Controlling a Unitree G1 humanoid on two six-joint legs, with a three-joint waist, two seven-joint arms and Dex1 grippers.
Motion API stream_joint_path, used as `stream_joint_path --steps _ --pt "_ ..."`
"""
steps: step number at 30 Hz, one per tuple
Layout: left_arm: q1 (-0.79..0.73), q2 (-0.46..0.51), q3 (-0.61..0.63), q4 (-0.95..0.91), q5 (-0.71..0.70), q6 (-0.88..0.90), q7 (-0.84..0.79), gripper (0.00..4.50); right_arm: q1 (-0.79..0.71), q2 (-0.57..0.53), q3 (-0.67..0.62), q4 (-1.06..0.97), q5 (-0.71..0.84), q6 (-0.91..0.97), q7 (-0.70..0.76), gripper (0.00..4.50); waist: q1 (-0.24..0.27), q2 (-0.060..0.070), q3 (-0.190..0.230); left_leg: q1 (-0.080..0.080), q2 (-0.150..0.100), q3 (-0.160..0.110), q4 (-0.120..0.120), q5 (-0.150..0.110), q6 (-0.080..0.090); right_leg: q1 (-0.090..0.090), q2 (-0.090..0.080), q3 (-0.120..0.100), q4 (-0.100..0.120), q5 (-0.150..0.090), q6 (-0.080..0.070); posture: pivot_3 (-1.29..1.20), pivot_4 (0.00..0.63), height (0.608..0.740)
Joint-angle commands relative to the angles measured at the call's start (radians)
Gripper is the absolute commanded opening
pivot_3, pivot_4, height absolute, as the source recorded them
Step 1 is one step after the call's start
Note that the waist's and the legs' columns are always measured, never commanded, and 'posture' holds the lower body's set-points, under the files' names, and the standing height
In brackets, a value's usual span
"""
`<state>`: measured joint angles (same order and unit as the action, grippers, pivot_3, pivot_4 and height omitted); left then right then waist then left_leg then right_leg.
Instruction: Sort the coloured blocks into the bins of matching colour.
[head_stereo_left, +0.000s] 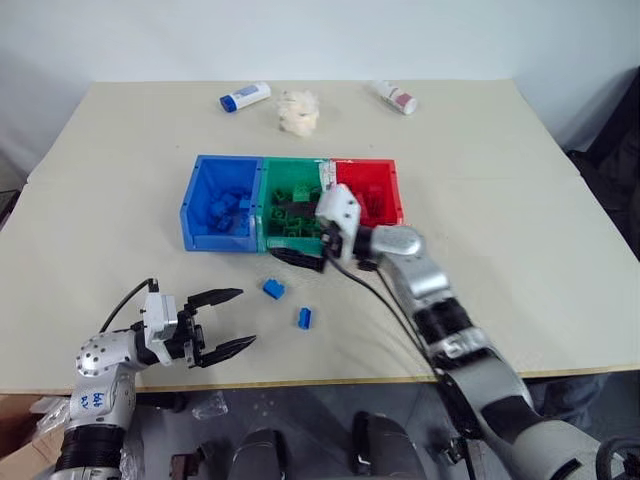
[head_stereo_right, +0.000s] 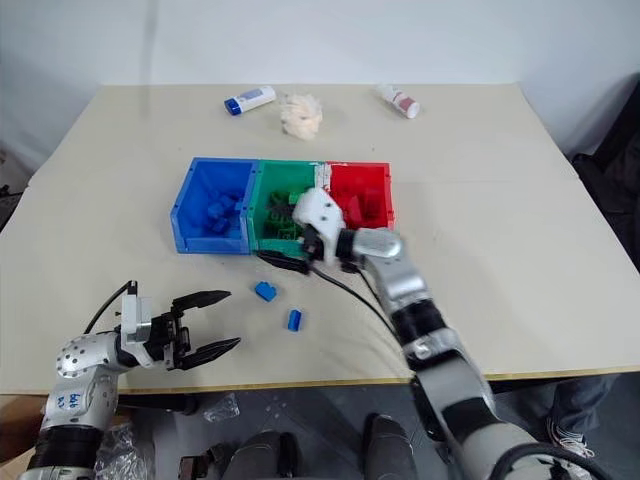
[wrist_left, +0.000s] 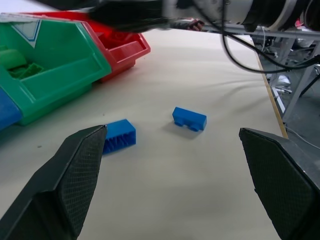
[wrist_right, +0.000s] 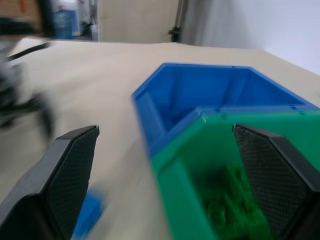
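Three joined bins sit mid-table: blue (head_stereo_left: 214, 240), green (head_stereo_left: 285, 172), red (head_stereo_left: 368, 172). Several blue blocks (head_stereo_left: 228, 208) lie inside the blue bin. Two more blue blocks rest on the table in front of the bins, one (head_stereo_left: 273, 289) nearer the bins and one (head_stereo_left: 304, 318) nearer me; the left wrist view shows them too (wrist_left: 120, 135) (wrist_left: 189, 118). My right gripper (head_stereo_left: 296, 232) hovers at the green bin's front wall, pointing left, open and empty (wrist_right: 165, 150). My left gripper (head_stereo_left: 226, 320) stands open near the table's front left, aimed at the two loose blocks.
Green bricks (head_stereo_left: 290, 225) fill the green bin and red ones (head_stereo_left: 375, 205) the red bin. At the back lie a blue-capped white bottle (head_stereo_left: 245, 97), a crumpled white wad (head_stereo_left: 298, 110) and a red-labelled bottle (head_stereo_left: 396, 97). The table's front edge (head_stereo_left: 330, 380) runs beneath my left wrist.
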<state>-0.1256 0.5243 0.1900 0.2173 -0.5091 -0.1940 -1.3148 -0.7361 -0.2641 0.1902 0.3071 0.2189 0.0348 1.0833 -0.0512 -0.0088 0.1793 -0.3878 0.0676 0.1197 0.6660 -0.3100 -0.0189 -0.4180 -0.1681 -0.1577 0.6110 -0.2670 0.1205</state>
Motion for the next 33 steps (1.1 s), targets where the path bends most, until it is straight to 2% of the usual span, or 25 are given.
stream_joint_path --steps 1,4,9,13,23,30,33 --pt "-0.028 0.003 -0.002 0.017 -0.014 -0.005 -0.023 4.5 0.086 -0.104 -0.028 -0.176 0.064 0.095 0.069 4.47 0.002 0.0 0.0 0.0 0.0 0.0 0.0 0.0 0.0 0.0 0.0 0.0 0.0 0.0 0.0 0.0 0.15 0.74" --pt "-0.054 0.0 -0.012 0.039 -0.01 -0.006 -0.034 4.5 0.21 -0.248 -0.077 -0.277 0.108 0.138 0.13 4.47 0.01 0.0 0.0 0.0 0.0 0.0 0.0 0.0 0.0 0.0 0.0 0.0 0.0 0.0 0.0 0.0 0.15 0.74" --pt "-0.064 0.003 -0.008 0.051 -0.009 -0.008 -0.043 4.5 0.369 -0.421 -0.162 -0.35 0.163 0.191 0.188 4.47 0.018 0.0 0.0 0.001 0.0 0.001 0.0 0.0 0.0 0.0 0.0 0.0 0.0 0.0 0.0 0.0 0.15 0.74" --pt "-0.041 0.023 0.011 0.042 -0.014 -0.005 -0.05 4.5 0.438 -0.506 -0.221 -0.334 0.173 0.181 0.208 4.47 0.024 0.0 0.0 0.001 0.0 0.001 0.001 -0.001 0.0 0.001 0.0 0.0 -0.001 0.0 0.0 0.0 0.15 0.74" --pt "0.044 0.061 0.027 -0.063 -0.025 0.02 -0.03 4.5 0.425 -0.494 -0.22 -0.326 0.176 0.178 0.184 4.47 0.027 0.0 0.0 0.001 0.0 0.001 0.002 -0.001 0.001 0.001 0.0 0.0 -0.001 0.0 0.0 0.0 0.15 0.74" --pt "0.072 0.046 -0.088 -0.298 0.055 0.068 0.074 4.5 0.429 -0.442 -0.187 -0.355 0.173 0.187 0.147 4.47 0.028 0.0 0.0 0.001 0.0 0.0 0.002 -0.001 0.001 0.002 0.0 0.0 -0.001 0.0 0.0 0.0 0.15 0.74" --pt "0.027 0.028 -0.15 -0.363 0.098 0.12 0.151 4.5 0.438 -0.444 -0.187 -0.36 0.175 0.184 0.141 4.47 0.029 0.0 0.0 0.001 0.0 0.0 0.002 -0.001 0.001 0.002 0.0 0.0 -0.001 0.0 0.0 0.0 0.15 0.74"
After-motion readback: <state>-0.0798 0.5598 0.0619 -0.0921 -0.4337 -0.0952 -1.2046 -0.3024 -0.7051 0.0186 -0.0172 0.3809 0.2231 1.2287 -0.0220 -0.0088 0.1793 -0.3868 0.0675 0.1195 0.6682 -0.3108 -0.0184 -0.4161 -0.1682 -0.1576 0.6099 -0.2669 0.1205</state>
